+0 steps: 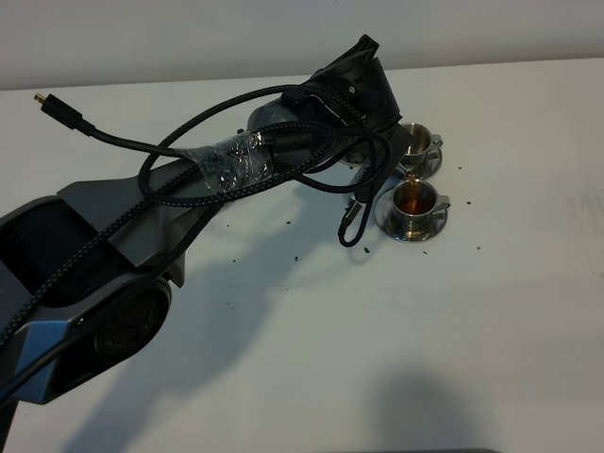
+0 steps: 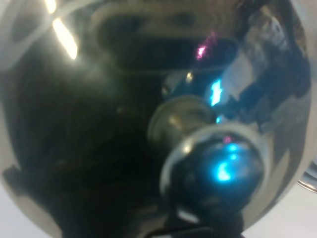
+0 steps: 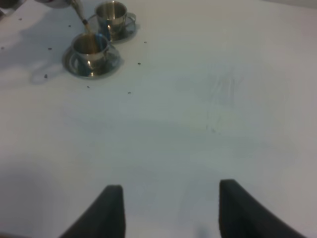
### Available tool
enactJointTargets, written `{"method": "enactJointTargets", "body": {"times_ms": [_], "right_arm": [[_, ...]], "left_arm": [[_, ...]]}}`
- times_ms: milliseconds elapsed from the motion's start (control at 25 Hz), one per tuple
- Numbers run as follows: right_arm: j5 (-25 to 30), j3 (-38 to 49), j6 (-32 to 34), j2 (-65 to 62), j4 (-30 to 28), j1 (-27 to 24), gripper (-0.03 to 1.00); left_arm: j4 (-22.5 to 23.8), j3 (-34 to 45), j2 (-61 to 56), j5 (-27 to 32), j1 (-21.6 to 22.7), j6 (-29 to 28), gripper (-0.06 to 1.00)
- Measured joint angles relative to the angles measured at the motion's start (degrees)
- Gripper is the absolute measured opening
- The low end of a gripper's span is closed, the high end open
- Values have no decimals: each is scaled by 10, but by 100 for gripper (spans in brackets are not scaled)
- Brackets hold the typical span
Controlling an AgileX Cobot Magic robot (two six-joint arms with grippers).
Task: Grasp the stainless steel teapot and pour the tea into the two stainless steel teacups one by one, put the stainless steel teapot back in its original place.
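White tabletop (image 1: 283,377) fills the high view, with a pale wall (image 1: 189,38) along the top of the frame. From the lower left the left arm (image 1: 142,226), draped in black cables (image 1: 189,179), reaches to the upper middle. There the left gripper (image 1: 366,94) hangs over the stainless steel teapot (image 2: 99,124). The wrist housing hides its jaws, which are pressed together on the pot. The pot is tipped toward the right. Its shiny domed lid (image 2: 74,158) and knob (image 2: 218,163) fill the left wrist view.

Just right of centre, a thin stream leaves the spout (image 3: 76,7) and drops into the nearer teacup (image 1: 415,215), where the tea (image 1: 412,196) shows dark reddish-brown. The farther teacup (image 1: 420,143) stands just behind it on its own saucer.

The right gripper (image 3: 168,198) shows only in its wrist view. Its fingers are spread wide and hold nothing, over bare table well apart from the cups.
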Motion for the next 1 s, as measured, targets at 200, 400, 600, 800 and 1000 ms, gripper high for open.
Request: {"method": "enactJointTargets", "body": {"times_ms": [200, 400, 600, 800, 1000], "right_arm": [[0, 0, 0, 0, 0, 0, 42], [0, 0, 0, 0, 0, 0, 42], [0, 0, 0, 0, 0, 0, 42], [0, 0, 0, 0, 0, 0, 42], [0, 0, 0, 0, 0, 0, 42]], "left_arm": [[0, 0, 0, -2, 0, 10, 22], [0, 0, 0, -5, 0, 16, 22], [0, 0, 0, -10, 0, 16, 22], [2, 0, 0, -10, 0, 20, 22], [2, 0, 0, -11, 0, 28, 22]]}}
